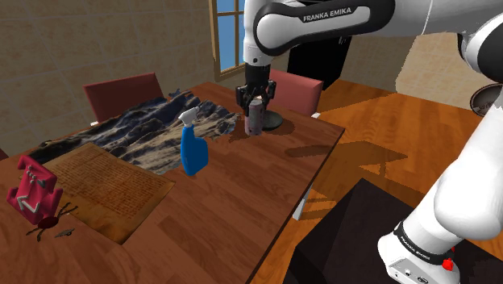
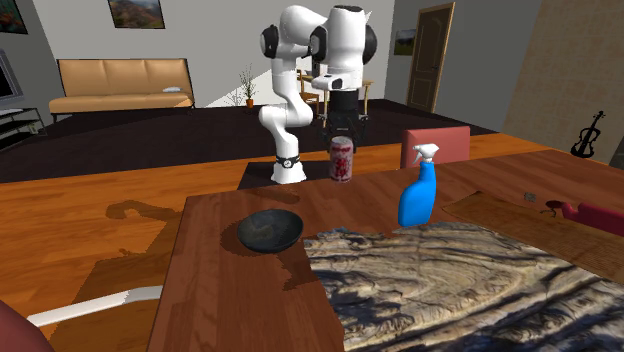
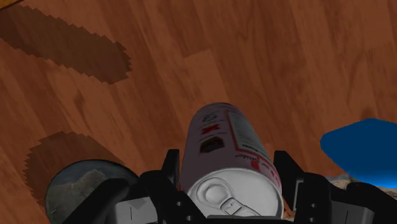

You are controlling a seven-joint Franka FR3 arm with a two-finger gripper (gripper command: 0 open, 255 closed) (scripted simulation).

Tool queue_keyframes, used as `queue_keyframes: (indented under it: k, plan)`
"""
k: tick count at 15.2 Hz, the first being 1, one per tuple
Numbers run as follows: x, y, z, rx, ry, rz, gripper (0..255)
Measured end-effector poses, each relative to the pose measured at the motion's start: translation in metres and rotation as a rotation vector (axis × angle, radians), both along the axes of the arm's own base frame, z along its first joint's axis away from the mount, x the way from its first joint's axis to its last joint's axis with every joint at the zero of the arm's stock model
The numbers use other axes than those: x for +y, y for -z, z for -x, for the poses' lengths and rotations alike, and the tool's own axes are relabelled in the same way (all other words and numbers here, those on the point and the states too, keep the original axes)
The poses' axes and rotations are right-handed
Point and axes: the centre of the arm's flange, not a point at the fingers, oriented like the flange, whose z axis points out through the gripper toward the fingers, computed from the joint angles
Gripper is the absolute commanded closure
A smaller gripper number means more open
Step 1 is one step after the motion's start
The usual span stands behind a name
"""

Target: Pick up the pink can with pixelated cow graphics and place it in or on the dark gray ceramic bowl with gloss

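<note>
1. Jaws clasp the pink can (image 1: pixel 254 118) near its top; it hangs upright, well clear of the table (image 1: pixel 242 210).
2. Dark bowl (image 2: pixel 271 231) sits near the can.
3. Recommended: carry the can level over the bowl's centre and lower it fully before release.

I note around my surface (image 2: pixel 225 295): wooden floor (image 2: pixel 60 205), tan sofa (image 2: pixel 120 85) against a pale wall (image 2: pixel 70 35), brown door (image 2: pixel 430 55), window (image 1: pixel 228 32) showing blue sky, red chair (image 1: pixel 121 93) at its edge.

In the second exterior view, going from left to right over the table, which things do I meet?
dark bowl → pink can → blue spray bottle → red object
</note>
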Motion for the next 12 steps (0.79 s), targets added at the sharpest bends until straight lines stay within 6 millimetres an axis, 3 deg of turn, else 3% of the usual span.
queue_keyframes:
  k: [12]
  plan:
    - [-0.128,-0.017,-0.083,0.0,0.001,0.0,255]
